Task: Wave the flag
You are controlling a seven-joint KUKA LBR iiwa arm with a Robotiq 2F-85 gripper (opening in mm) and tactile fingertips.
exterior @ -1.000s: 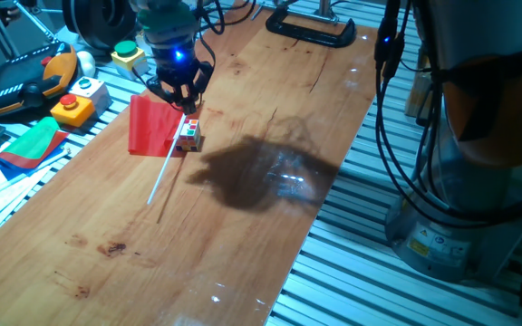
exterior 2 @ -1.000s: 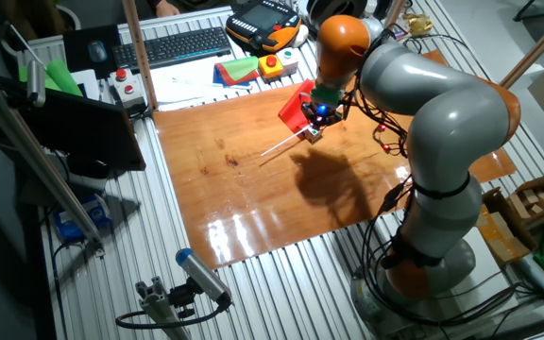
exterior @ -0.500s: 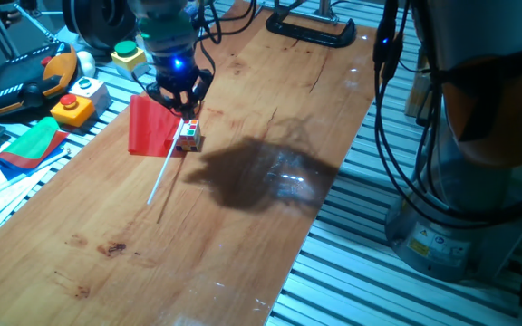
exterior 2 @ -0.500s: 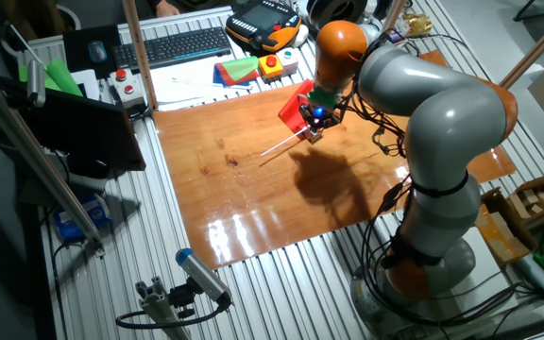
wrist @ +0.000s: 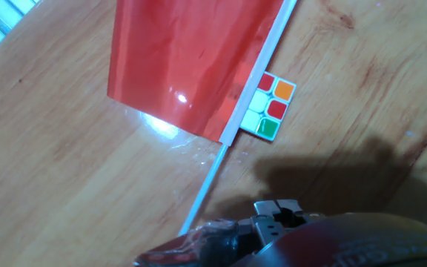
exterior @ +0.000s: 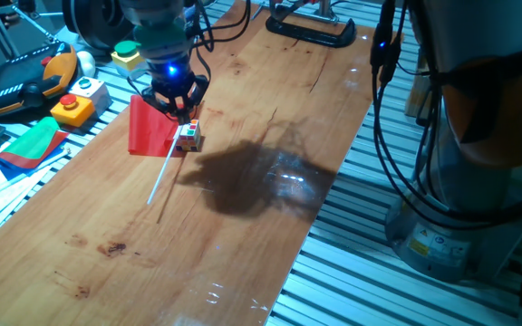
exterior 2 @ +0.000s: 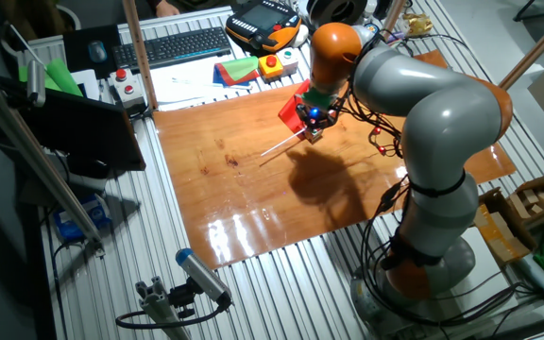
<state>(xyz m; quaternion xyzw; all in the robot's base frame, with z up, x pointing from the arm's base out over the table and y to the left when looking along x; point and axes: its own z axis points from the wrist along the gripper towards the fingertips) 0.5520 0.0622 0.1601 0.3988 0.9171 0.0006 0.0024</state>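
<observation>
1. The gripper (exterior: 176, 106) has shifted a little toward the far-left side of the wooden table (exterior: 270, 217) over the last second, in one fixed view. It now appears just above the cube by the flag (exterior: 149, 124) in both fixed views.

2. The flag has not moved. It is propped on the cube, red sheet toward the table's edge, with its thin white stick (exterior: 164, 171) running out toward the middle of the board. In the hand view the small multicoloured cube (wrist: 270, 107) sits touching the stick on the side away from the sheet.

3. The fingers look closed together in one fixed view, and nothing is between them. The hand view shows only the underside of the hand at the bottom of the frame, so it does not confirm this.

4. In my judgement the arm is still lining up for the pick, so the waving itself has not begun.

5. The next move probably calls for a descent onto the stick or the sheet's edge. The cube pressed against the stick may get in the way of one finger.
</observation>
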